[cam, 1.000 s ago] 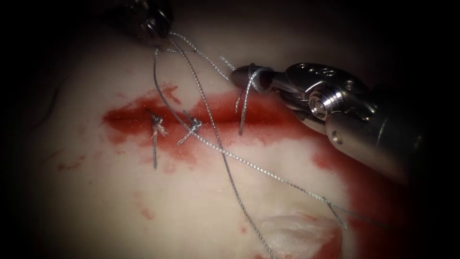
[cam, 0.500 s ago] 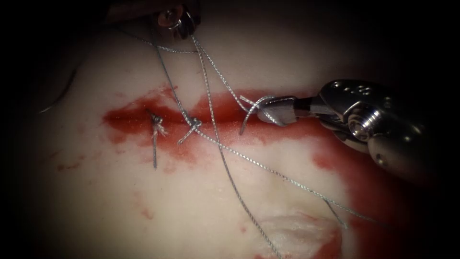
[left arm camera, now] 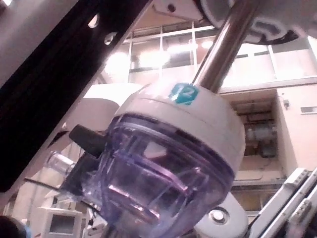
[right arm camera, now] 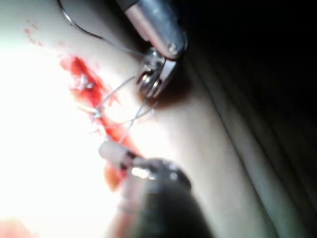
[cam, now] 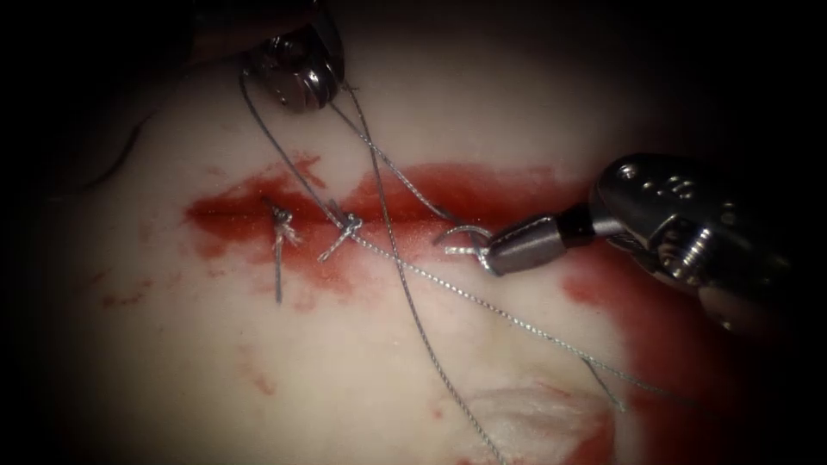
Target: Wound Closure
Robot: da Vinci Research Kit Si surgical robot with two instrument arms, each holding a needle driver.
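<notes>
Right tool reaches in over the red cut, its jaws closed, with the thread looped loosely round their tip. Left tool, above the cut, grips the long thread, which crosses the tissue. Two knots sit on the cut. The needle's whereabouts can't be told.
</notes>
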